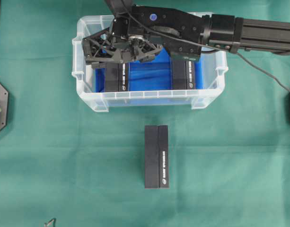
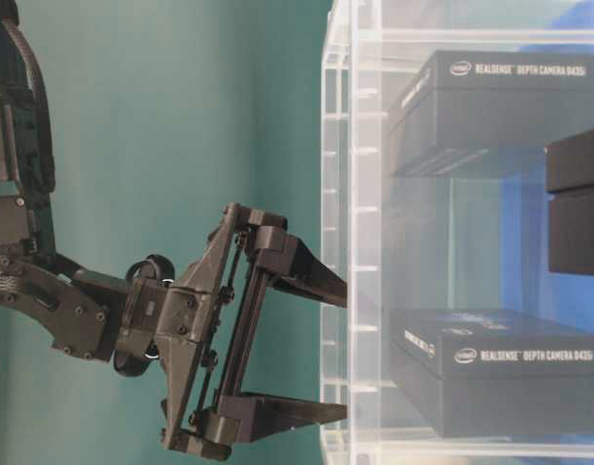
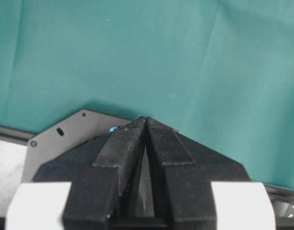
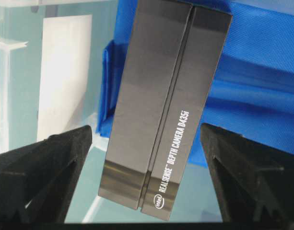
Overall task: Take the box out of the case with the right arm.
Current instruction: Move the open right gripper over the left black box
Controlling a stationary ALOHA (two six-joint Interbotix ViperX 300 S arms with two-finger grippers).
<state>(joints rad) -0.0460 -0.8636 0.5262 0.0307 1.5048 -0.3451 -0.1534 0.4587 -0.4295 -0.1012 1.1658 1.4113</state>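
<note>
In the overhead view the right arm's gripper [image 1: 117,53] hangs spread wide over the upper-left part of the clear case [image 1: 88,97], above the left black camera box [image 1: 117,78]; I count two boxes inside on the blue sheet [image 1: 149,75], the other box [image 1: 183,74] at centre-right, and a third box [image 1: 157,156] out on the green cloth [image 1: 50,156] at lower centre. The table-level view shows the fingers [image 2: 297,266] apart at the case rim, gripping nothing, and the left wrist view shows the left gripper [image 3: 145,125] pinched closed over bare cloth. In the right wrist view the left box lies centred between the open fingers, so the approach step seems in hand, and the next move likely calls for lowering and closing across its narrow width.
</note>
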